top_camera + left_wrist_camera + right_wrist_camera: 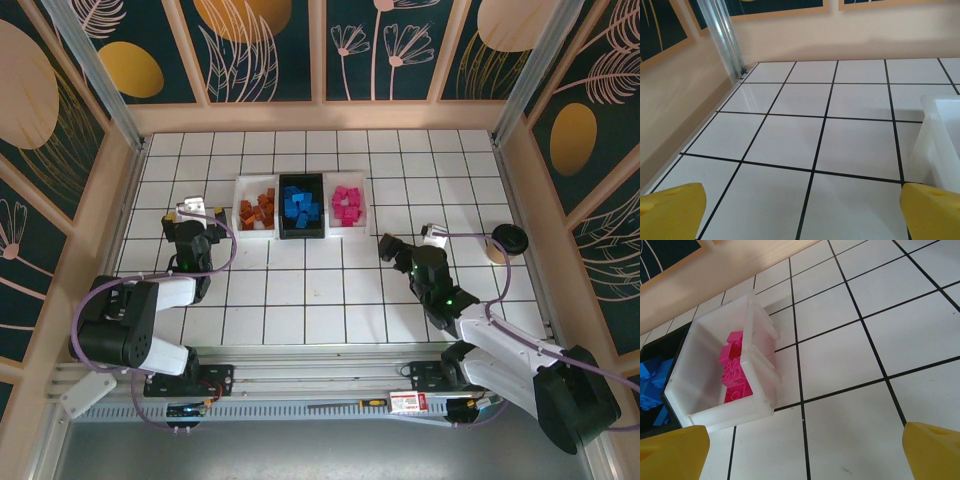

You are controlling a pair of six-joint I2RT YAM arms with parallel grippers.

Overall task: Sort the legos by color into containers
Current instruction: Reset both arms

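Three containers stand side by side at the back middle. The left white tray (256, 233) holds orange-brown legos (257, 208). The black tray (301, 235) holds blue legos (300, 207). The right white tray (348, 230) holds pink legos (347, 205). My left gripper (193, 218) hovers left of the trays, open with nothing between its yellow fingertips (670, 210); a white tray wall (940, 140) shows at its right. My right gripper (390, 245) is open and empty near the pink tray's (720, 412) front right corner, with pink legos (732, 370) and blue legos (652, 390) ahead.
A round dark cup (510, 238) sits on the white tiled floor at the right, beside the right arm. Wooden walls (320, 115) and metal posts (725, 37) bound the floor at the back and sides.
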